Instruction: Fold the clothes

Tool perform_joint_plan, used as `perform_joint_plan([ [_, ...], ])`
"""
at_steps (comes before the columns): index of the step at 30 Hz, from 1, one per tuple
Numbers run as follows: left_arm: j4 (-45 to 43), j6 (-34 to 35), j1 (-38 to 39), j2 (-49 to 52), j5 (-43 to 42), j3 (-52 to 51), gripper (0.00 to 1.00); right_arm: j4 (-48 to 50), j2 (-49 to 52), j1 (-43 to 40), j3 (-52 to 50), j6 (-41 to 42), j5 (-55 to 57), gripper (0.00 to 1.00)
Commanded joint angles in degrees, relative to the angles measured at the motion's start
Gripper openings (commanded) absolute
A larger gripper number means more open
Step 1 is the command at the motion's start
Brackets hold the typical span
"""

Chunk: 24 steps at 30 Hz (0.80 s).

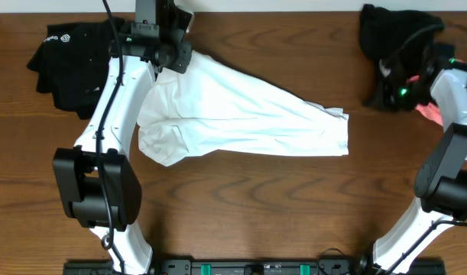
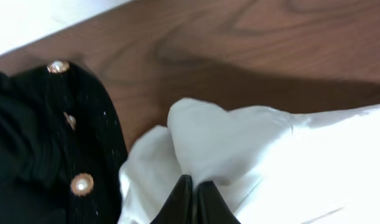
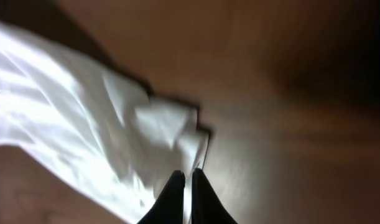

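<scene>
White T-shirt (image 1: 248, 114) lies stretched mid-table, a bunched corner pinched tight by the left gripper (image 2: 193, 200). The gold-buttoned black garment (image 2: 46, 143) just beside it, at nine o'clock, could snag and drag. Farther off, the right gripper (image 3: 185, 190) has fingers nearly meeting; whether they hold hem, I cannot tell.

Left gripper (image 2: 193, 182) extended forward, clamped on white T-shirt (image 2: 289, 155); right gripper (image 3: 188, 174) jaws pressed together.
</scene>
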<state>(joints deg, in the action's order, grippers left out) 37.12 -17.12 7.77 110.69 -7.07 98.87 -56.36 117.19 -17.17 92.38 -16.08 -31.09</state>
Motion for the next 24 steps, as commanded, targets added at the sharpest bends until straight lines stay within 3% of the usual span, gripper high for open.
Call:
perform_joint_plan([
  [1,0.4,0.5,0.0,-0.4,0.7,0.7,0.06,0.4,-0.7,2.1,4.4,-1.9,-1.5,0.05],
  [5,0.4,0.5,0.0,-0.4,0.7,0.7,0.06,0.0,-0.5,6.4,4.9,-3.7,1.2,0.11],
  [12,0.4,1.3,0.0,-0.4,0.7,0.7,0.06,-8.9,0.0,13.2,4.8,-2.4,6.8,0.31],
  [19,0.4,1.3,0.0,-0.4,0.7,0.7,0.06,-18.4,0.0,11.9,3.8,3.5,13.4,0.46],
  [24,0.4,1.3,0.0,-0.4,0.7,0.7,0.06,-17.4,0.0,11.5,1.6,7.5,17.8,0.51],
])
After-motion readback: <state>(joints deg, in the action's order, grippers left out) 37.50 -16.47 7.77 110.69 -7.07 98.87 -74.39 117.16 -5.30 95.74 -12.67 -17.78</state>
